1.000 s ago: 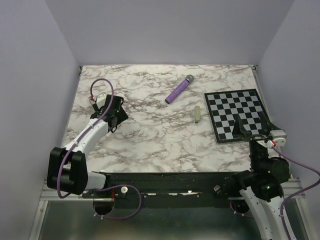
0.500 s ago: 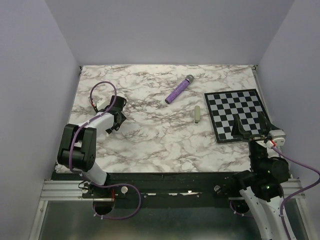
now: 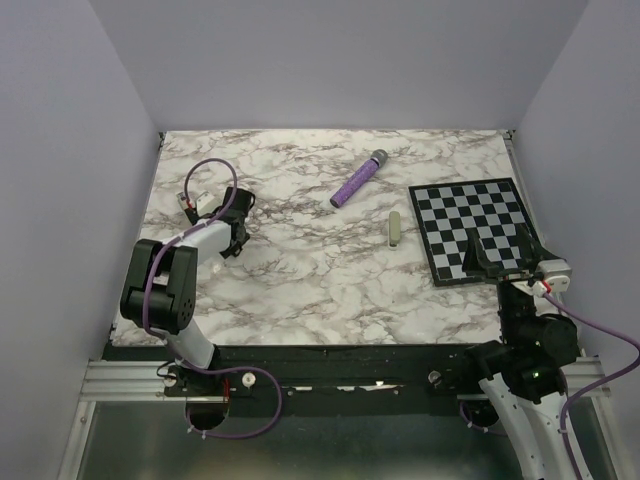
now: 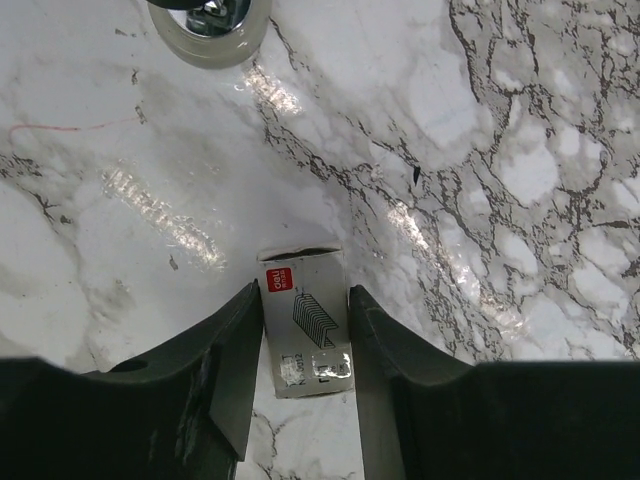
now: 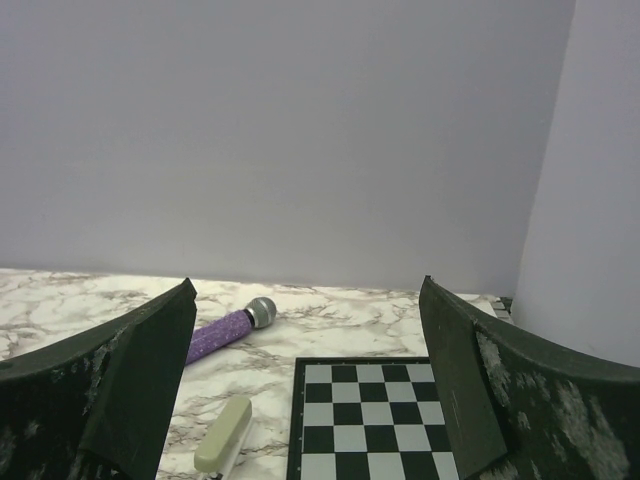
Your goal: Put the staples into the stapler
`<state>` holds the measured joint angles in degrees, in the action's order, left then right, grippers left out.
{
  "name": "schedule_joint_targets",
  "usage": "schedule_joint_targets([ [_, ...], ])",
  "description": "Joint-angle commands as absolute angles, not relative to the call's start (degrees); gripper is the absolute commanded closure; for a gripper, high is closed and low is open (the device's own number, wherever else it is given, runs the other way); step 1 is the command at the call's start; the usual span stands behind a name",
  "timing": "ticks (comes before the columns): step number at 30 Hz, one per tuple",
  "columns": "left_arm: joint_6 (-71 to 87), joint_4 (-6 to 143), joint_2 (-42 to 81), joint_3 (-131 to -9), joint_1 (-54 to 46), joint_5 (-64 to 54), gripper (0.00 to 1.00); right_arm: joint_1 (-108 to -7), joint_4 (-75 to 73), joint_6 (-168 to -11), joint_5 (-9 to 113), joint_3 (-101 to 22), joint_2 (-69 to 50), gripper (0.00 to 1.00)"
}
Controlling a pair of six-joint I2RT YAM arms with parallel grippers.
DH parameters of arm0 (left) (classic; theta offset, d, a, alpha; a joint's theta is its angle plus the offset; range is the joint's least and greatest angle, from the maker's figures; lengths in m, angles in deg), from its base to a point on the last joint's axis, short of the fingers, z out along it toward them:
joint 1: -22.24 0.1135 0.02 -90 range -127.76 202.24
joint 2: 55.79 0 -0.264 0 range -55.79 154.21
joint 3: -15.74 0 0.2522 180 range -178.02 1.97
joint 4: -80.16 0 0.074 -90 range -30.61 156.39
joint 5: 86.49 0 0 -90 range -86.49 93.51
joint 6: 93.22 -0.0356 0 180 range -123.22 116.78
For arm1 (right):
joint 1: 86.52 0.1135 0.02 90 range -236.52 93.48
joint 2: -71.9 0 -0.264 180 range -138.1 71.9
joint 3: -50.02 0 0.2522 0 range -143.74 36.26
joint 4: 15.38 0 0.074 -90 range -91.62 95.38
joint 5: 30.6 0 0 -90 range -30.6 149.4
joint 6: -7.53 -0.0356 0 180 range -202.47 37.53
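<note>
Staples box point(image 4: 307, 325), small and cream-white with a red label and a drawing of a staple strip on top, lies flat on the marble table point(image 3: 300, 270) in its left part, well apart from the stapler point(image 3: 395, 228). In the left wrist view the box sits exactly between the two dark fingers of the left gripper point(image 4: 305, 292), and each finger stands right against one long side of the box. The jaws are half way narrowed around it, but whether they already press the box or only touch it cannot be told. In the top view the box itself is hidden under the left gripper point(image 3: 238, 210), which is low over the table. At the upper edge of the left wrist view there is a round shiny thing point(image 4: 210, 25) with a clear rim; what it is cannot be told. The stapler, slim and beige-grey, lies closed on the table just beside the left edge of the checkerboard mat point(image 3: 475, 230), and the purple cylinder point(image 3: 358, 178) lies farther back. The right gripper point(image 3: 480, 255) hangs above the near part of the mat with its jaws spread wide and nothing between them.
</note>
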<state>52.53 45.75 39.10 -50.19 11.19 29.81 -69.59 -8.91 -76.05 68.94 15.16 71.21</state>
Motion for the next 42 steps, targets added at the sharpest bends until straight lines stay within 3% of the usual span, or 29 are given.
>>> schedule_joint_targets([
  [1,51.54,46.53,40.54,-50.14,8.62,25.31,0.56,-69.29,-9.88,-76.49,67.75,15.52,76.64,0.00],
  [14,51.01,46.53,42.03,-53.83,-5.70,20.48,0.62,-69.20,-6.64,-80.27,64.33,11.48,72.25,0.00],
  [19,53.20,47.58,44.14,-56.38,-12.47,18.80,0.61,-69.20,1.27,-85.62,60.56,4.73,62.95,0.00],
  [23,54.78,48.64,45.02,-56.74,-15.03,18.10,0.52,-69.20,7.24,-89.32,56.80,1.12,56.35,0.00],
  [27,55.23,50.39,44.24,-55.42,-15.64,16.69,0.29,-69.20,10.68,-92.04,52.29,0.05,52.30,0.00],
  [30,55.23,52.15,42.83,-53.58,-15.82,15.20,0.22,-69.20,10.95,-94.59,50.09,0.32,50.11,0.00],
  [42,53.83,59.09,43.35,-54.80,-18.72,7.20,0.19,-69.20,12.00,-99.69,44.99,0.41,37.89,0.00],
])
